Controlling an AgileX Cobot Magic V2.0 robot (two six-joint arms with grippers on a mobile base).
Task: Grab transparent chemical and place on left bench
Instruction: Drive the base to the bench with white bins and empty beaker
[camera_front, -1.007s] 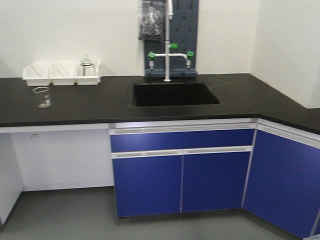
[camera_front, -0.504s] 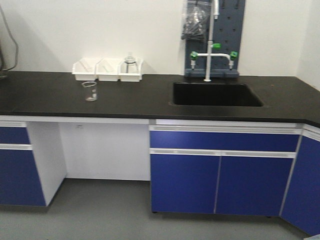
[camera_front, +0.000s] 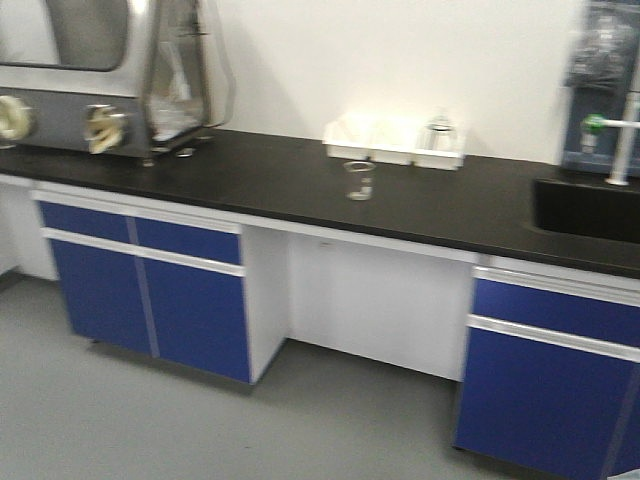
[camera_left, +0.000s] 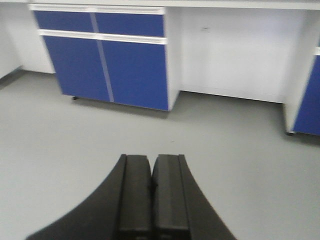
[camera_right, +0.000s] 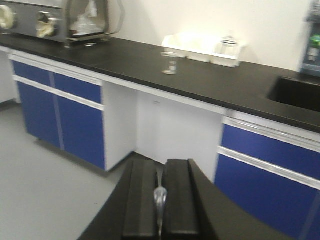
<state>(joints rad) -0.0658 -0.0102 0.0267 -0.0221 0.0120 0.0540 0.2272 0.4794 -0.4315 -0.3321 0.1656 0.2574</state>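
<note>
A small clear glass beaker stands upright on the matte black top of the left bench (camera_front: 250, 175), just in front of the white bins. The right wrist view shows it far off (camera_right: 170, 63) on the same bench (camera_right: 125, 57). Both grippers are held out over the grey floor, well short of the bench. My left gripper (camera_left: 151, 159) is shut, pads together, holding nothing. My right gripper (camera_right: 161, 164) is shut too, with a thin shiny sliver in the seam between its pads; I cannot tell what it is.
A row of white bins (camera_front: 390, 140) sits against the wall, a glass flask (camera_front: 438, 130) in the right one. A glove box (camera_front: 100, 75) stands at the bench's left end. A black sink (camera_front: 590, 208) and tap (camera_front: 625, 130) lie at the right. Blue cabinets (camera_front: 150, 285) flank a knee gap.
The front view has swung left: the sink slid to the right edge and the glove box came into view. The beaker keeps its place on the bench.
</note>
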